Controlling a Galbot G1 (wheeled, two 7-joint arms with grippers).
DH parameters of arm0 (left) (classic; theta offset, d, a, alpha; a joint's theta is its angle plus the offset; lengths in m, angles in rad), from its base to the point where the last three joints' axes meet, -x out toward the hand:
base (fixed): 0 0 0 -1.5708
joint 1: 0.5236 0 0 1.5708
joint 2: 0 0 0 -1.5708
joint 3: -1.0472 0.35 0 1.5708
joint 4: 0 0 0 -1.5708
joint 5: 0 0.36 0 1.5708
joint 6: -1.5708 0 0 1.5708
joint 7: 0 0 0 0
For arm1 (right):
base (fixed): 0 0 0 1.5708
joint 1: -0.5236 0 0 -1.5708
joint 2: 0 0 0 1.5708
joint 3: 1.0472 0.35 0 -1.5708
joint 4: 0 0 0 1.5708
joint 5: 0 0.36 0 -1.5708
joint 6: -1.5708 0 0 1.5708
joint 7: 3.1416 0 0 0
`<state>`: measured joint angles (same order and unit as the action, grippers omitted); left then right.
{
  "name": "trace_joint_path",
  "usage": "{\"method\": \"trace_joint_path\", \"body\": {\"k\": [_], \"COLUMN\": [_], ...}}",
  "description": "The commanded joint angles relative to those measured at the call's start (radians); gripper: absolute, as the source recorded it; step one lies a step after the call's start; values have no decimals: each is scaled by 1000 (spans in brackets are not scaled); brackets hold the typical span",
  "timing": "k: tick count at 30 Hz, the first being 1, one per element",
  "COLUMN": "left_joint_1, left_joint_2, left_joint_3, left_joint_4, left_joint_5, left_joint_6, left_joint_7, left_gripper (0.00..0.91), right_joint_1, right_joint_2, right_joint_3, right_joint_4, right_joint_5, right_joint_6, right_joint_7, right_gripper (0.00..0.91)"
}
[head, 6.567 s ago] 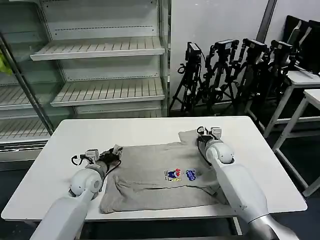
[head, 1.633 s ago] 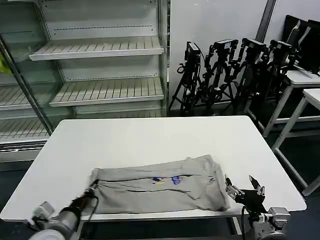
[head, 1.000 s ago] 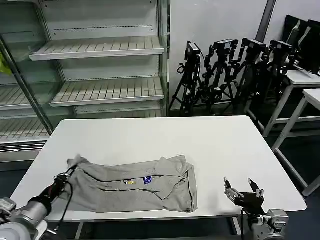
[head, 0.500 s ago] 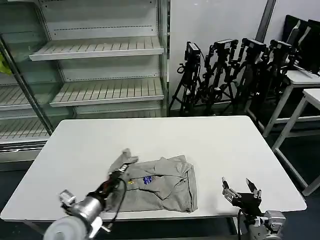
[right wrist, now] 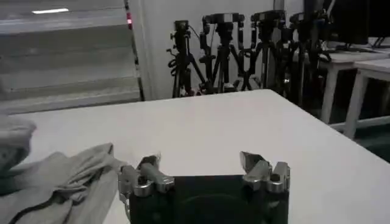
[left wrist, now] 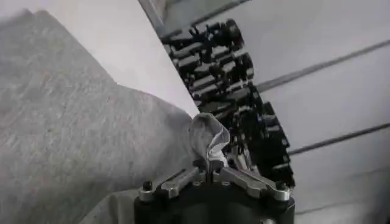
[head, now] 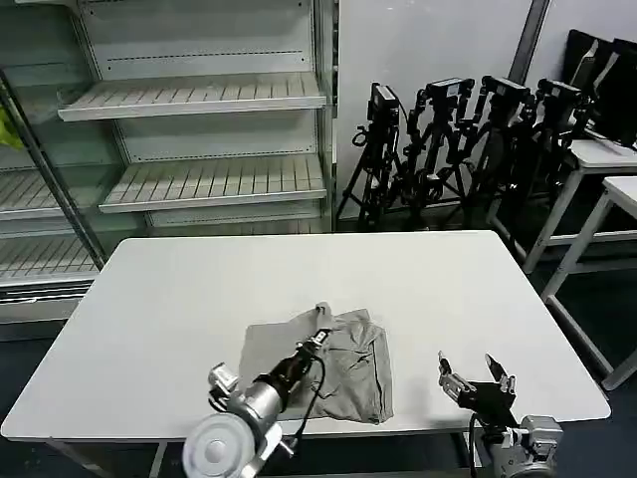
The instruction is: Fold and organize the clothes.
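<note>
Head view: a white bench point(head: 179, 289) fills the lower half of the frame, with bare store shelving point(head: 199, 100) at the upper left and a cluster of black tripods point(head: 458, 129) at the upper right. A light grey shirt point(head: 343, 368) lies low and centre on the bench, already doubled into a rough rectangle, its right half rumpled and its left half a smoother flap.

Rising from the bottom edge left of centre, the left arm reaches up and to the right over the shirt. Its left pincer point(head: 317, 344) is clamped on a pinch of grey cloth near the shirt's upper middle; in the left wrist view the left pincer point(left wrist: 209, 172) has its tips pressed together with a tuft of fabric standing up between them. At the lower right of the head view, the right pincer point(head: 476, 381) hovers over bare bench, apart from the shirt, its fingers spread and holding nothing.

Judging by the layout, a sideways fold is under way, the left edge being carried across the garment. The next move probably calls for laying that edge flat onto the right half, releasing it, and smoothing the bunched cloth.
</note>
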<state>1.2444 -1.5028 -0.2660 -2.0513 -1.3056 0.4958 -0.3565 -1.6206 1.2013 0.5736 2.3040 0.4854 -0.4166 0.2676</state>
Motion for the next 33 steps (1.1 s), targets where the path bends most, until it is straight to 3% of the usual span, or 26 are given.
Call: {"method": "trace_joint_path", "body": {"k": [1, 7, 13, 21, 25, 33], "left_joint_1": [-47, -60, -12, 141, 207, 232], "left_joint_2": [-13, 52, 130, 335, 445, 454], "left_joint_3": [98, 67, -57, -252, -326, -338], "left_joint_4": [-10, -78, -195, -215, -187, -114], "left_joint_5": [119, 189, 165, 268, 150, 99], "left_joint_6": [-13, 12, 57, 81, 84, 86], "left_joint_7": [25, 67, 65, 117, 125, 139], "left_gripper": [907, 907, 907, 907, 907, 907], "right_joint_1": [12, 32, 48, 69, 74, 74], "right_joint_2": [1, -9, -16, -25, -21, -15], "right_joint_3": [-9, -20, -31, -51, -67, -77], "right_joint_4": [-15, -26, -42, -68, -69, -63], "right_joint_5": [-2, 1, 7, 12, 9, 6], "right_joint_6": [-3, -8, -10, -10, -9, -9], "right_joint_7": [0, 1, 1, 0, 0, 2], "right_gripper": [907, 907, 907, 907, 907, 907]}}
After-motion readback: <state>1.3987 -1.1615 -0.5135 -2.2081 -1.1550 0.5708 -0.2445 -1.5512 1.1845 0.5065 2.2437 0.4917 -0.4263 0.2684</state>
